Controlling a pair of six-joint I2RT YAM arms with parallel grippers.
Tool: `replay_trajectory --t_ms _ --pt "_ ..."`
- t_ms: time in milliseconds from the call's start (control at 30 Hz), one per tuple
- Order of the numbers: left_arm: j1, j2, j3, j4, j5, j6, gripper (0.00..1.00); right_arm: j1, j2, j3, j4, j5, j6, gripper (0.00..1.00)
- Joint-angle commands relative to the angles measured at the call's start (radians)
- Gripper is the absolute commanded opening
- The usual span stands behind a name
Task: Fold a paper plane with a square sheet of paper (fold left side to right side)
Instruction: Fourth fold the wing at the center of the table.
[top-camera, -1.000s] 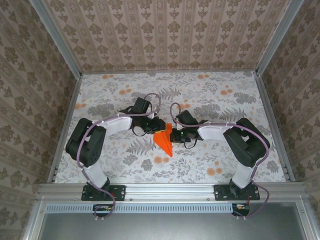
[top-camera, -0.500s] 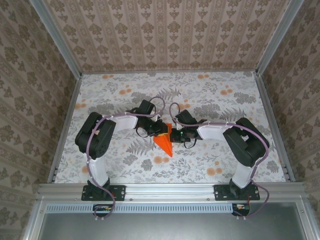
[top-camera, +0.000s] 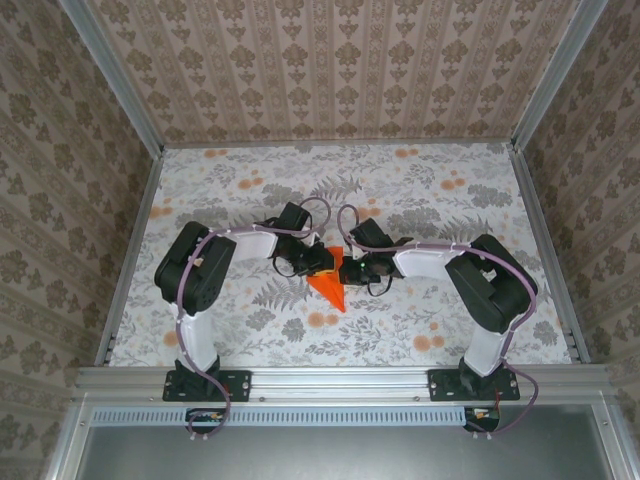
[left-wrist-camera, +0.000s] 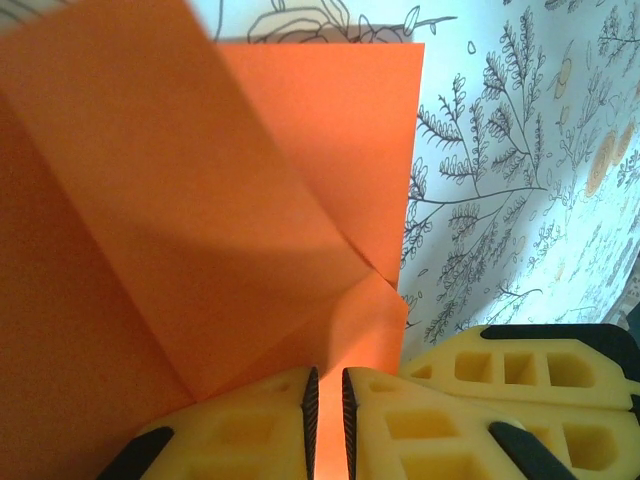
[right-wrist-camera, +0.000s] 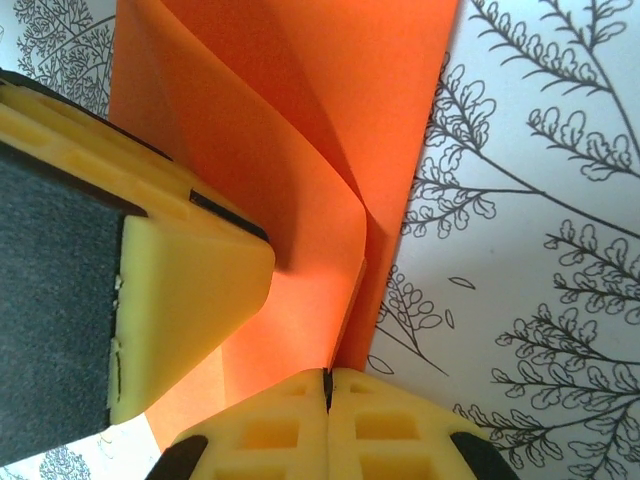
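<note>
The orange square sheet of paper (top-camera: 330, 291), creased into a pointed paper plane shape, lies mid-table with its tip toward the near edge. My left gripper (top-camera: 318, 262) sits on its left part and my right gripper (top-camera: 351, 270) on its right edge. In the left wrist view a raised flap of the sheet (left-wrist-camera: 250, 200) runs into the narrow slit of my left gripper (left-wrist-camera: 326, 400). In the right wrist view my right gripper (right-wrist-camera: 327, 378) is shut where a standing edge of the sheet (right-wrist-camera: 300, 120) meets its seam. One left finger (right-wrist-camera: 190, 290) rests on the flap.
The floral table cloth (top-camera: 450, 200) spreads all around the paper. Patterned walls stand on three sides. A metal rail (top-camera: 340, 380) with both arm bases runs along the near edge.
My left arm has moved down, lowering its gripper to the paper, and its jaws have narrowed a little. The right arm has stayed put.
</note>
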Motion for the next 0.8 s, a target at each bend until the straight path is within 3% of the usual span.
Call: replay_trajectory --t_ms 0,300,567,767 --pt "-0.003 0.015 -0.037 -0.046 -0.049 0.026 0.18 0.009 0.016 0.002 -0.081 0.039 -0.015 0.05" --pt "-0.004 0.01 -0.06 -0.034 -0.057 0.018 0.17 -0.008 -0.153 0.003 -0.119 0.031 -0.025 0.26" --pt "-0.005 0.004 -0.06 -0.038 -0.059 0.018 0.17 0.035 -0.175 -0.075 0.025 -0.208 0.06 0.14" --pt "-0.004 0.004 -0.057 -0.039 -0.062 0.018 0.16 0.075 -0.108 -0.063 0.048 -0.229 0.082 0.14"
